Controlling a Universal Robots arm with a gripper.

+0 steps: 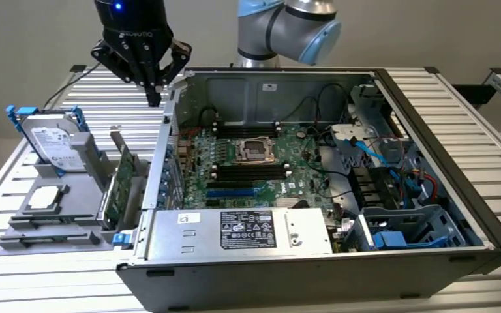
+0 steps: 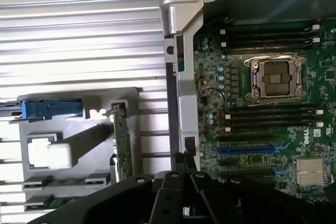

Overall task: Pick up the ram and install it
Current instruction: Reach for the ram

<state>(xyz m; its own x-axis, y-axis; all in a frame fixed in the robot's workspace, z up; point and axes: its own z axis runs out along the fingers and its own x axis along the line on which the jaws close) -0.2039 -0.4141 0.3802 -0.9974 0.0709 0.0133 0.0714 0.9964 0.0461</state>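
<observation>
Ram lies flat in a slot of the grey holder. It is a thin green strip, low down and well apart from the jaws. The gripper hangs in the air with its jaws pressed together and nothing between them. Its black fingers point down.

Right under the jaws is the top edge of the side wall of the computer case. The holder sits outside that wall, lower than the jaws, on the slatted table.

On the holder a tall green card stands on its edge, nearer to the jaws than the ram is. A hard drive with blue clips leans up in the holder too. A small square silver chip rests in front of it.

On the other side of the wall from the holder, down inside the open case, lies the green board. A square metal socket sits in the middle of it, with long black slots on two sides. The slots are well apart from the jaws and lower than them. The blue and grey robot arm stands behind the case.
</observation>
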